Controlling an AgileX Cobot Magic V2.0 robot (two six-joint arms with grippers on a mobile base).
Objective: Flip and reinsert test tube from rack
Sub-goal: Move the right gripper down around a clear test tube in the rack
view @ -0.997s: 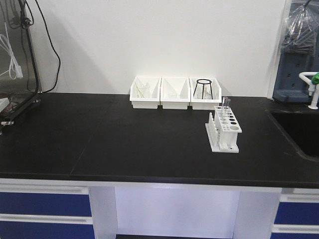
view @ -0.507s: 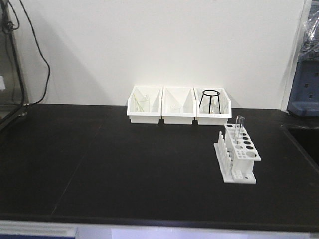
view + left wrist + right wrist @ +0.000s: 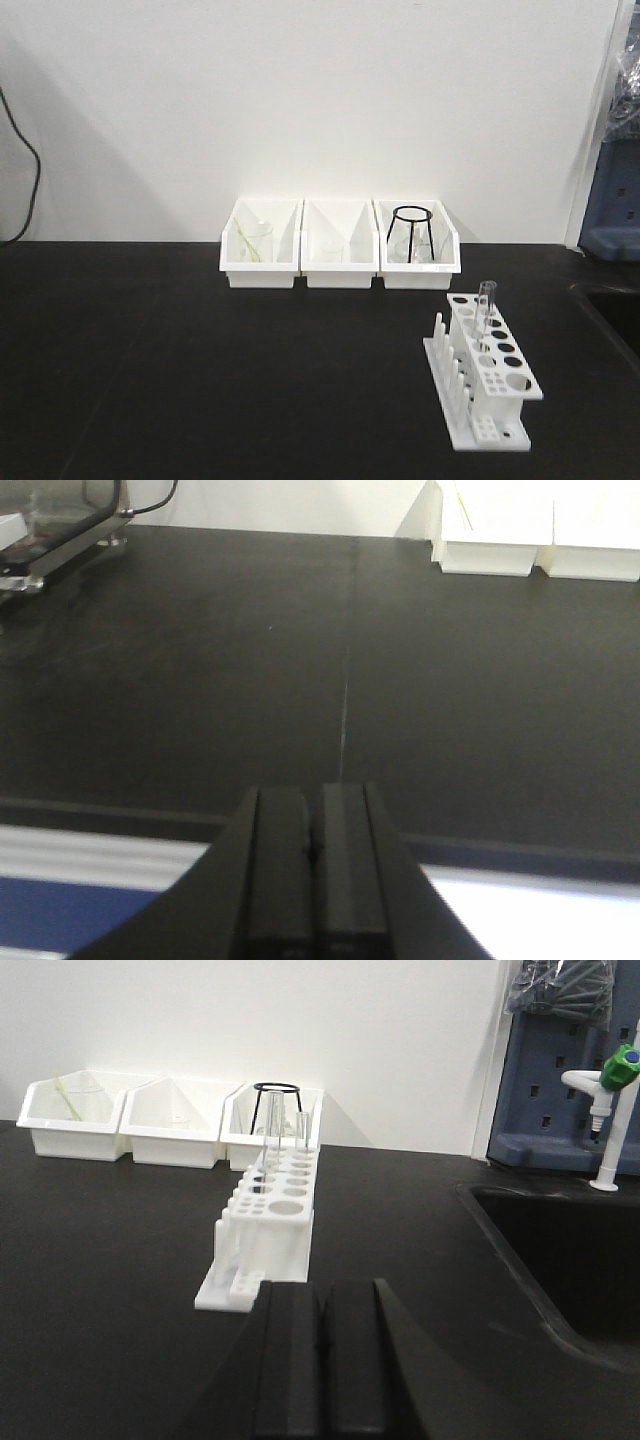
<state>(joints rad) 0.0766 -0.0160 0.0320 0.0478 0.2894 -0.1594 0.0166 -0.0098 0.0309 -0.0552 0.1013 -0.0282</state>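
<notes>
The white rack [image 3: 487,378] stands on the black bench at the right. The clear test tube [image 3: 486,308] stands upright in a hole near the rack's far end. In the right wrist view the rack [image 3: 268,1222] is just ahead of my right gripper [image 3: 323,1290], with the tube [image 3: 266,1143] at its far end. My right gripper is shut and empty, short of the rack's near end. My left gripper [image 3: 314,795] is shut and empty over the bench's front edge, far left of the rack. Neither gripper shows in the front view.
Three white open-fronted bins [image 3: 340,257] stand along the back wall; the left holds a beaker [image 3: 255,242], the right a black wire tripod [image 3: 411,233]. A sink [image 3: 570,1255] is sunk in the bench right of the rack, with a green-tipped tap [image 3: 612,1110] behind it.
The front view has moved closer to the bench and shifted, so the bins and rack look larger and lower. The tube still stands in the rack.
</notes>
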